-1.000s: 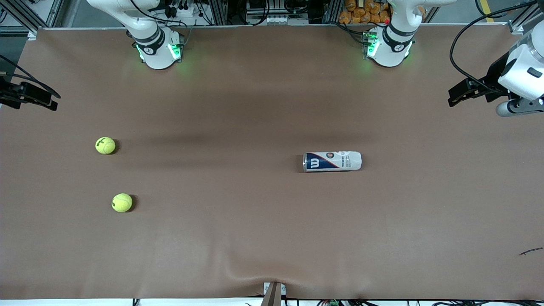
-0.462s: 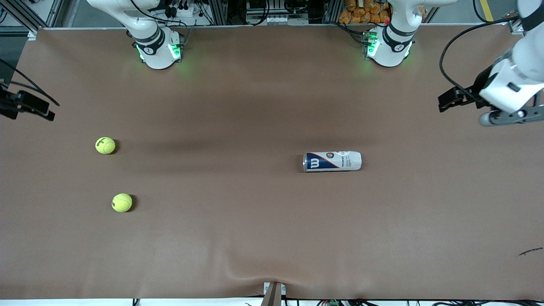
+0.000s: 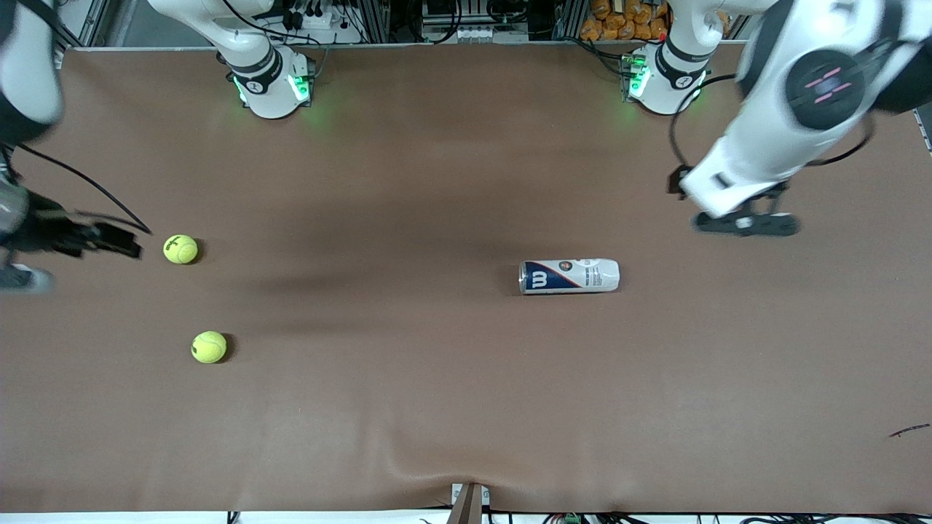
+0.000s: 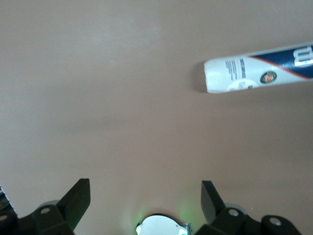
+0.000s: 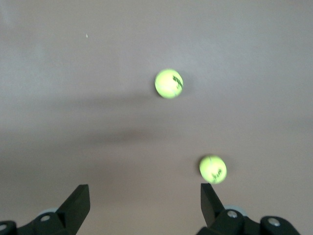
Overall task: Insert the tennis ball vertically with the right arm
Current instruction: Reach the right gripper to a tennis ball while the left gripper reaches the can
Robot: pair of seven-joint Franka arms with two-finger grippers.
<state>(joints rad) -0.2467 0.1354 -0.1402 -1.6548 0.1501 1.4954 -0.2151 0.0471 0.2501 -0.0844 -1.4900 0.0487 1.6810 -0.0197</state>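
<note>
blurred white right arm [image 3: 22, 73] cut off at frame edge, both claws, right claw [image 5: 145, 208] and left claw [image 4: 145, 205], released, empty

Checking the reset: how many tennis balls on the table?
2. One tennis ball lies toward the right arm's end of the table, beside the right gripper. The other ball lies nearer the front camera. The can could hide more.

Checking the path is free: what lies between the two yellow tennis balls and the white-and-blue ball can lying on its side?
Only bare brown table between the balls and the can, as the front view shows.
</note>
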